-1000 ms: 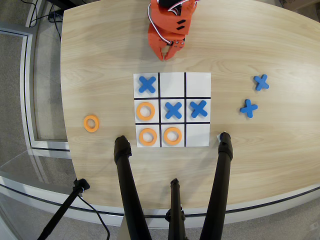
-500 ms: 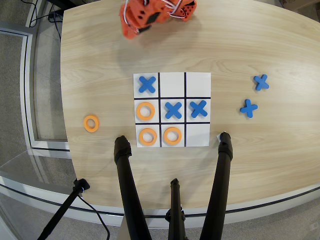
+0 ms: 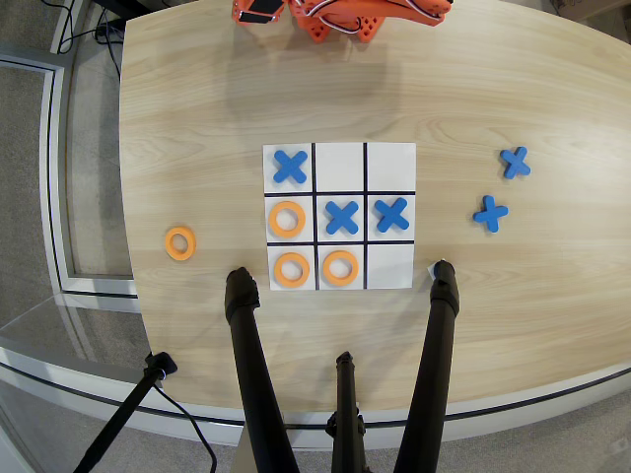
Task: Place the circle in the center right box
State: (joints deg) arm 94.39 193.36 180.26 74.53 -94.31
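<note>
Overhead view, entries left to right.

Near the surface's left edge: a spare orange ring (image 3: 169, 242), alone, well apart from the grid sheet (image 3: 340, 158).

Sheet sat mid-surface. The circle (image 3: 273, 219) lay flat inside the center right box (image 3: 307, 200), the view's left end cell of the middle row, within the black lines and touching none that I could see. Two more orange rings (image 3: 291, 282) filled the left and middle cells below it. Blue X pieces (image 3: 341, 217) held the cell above it and the other two middle-row cells.

Toward the right edge: two loose blue Xs (image 3: 490, 213), off the sheet.

My arm (image 3: 340, 15) was at the far edge, mostly cut by the frame. Jaws: cropped, so I could not tell whether they were parted or closed; nothing seen in them.

Judgement: placement looked done; the step in hand was parking. To do it well, travel high, stay along the far edge and keep off the sheet, since the flat pieces would probably slide at a nudge.
</note>
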